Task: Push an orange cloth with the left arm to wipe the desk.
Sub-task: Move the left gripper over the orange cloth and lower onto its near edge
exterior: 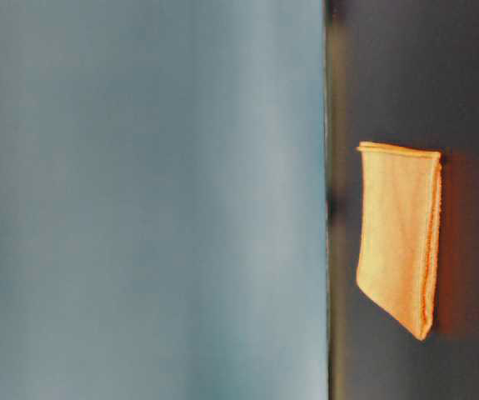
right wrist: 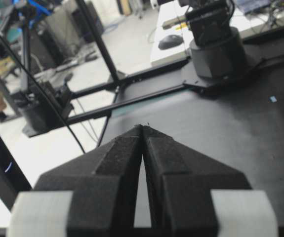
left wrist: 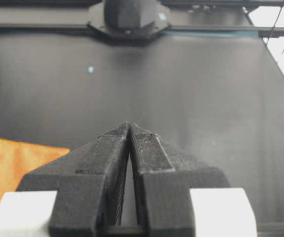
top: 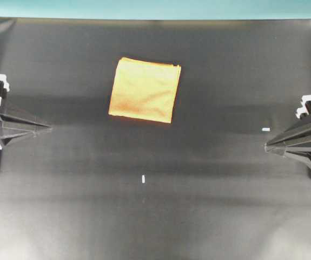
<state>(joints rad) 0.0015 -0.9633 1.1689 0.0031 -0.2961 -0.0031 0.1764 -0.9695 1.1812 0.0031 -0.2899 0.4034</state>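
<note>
The orange cloth [top: 145, 90] lies flat on the black bench [top: 209, 206], toward twelve o'clock from the overhead view's centre, below the teal border strip [top: 155, 8]. A white tape mark [top: 143, 179] sits at six o'clock from it, another [top: 266, 129] near the right gripper [top: 267, 145]. The left gripper [top: 48, 128] moves above the bench at nine o'clock, well apart from the cloth, fingers pressed together on nothing. The right fingers also meet, empty. Both arms are cut off at the frame edges.

Orange cloth [top: 145, 90] folded flat, far-centre desk [top: 209, 206].
</note>
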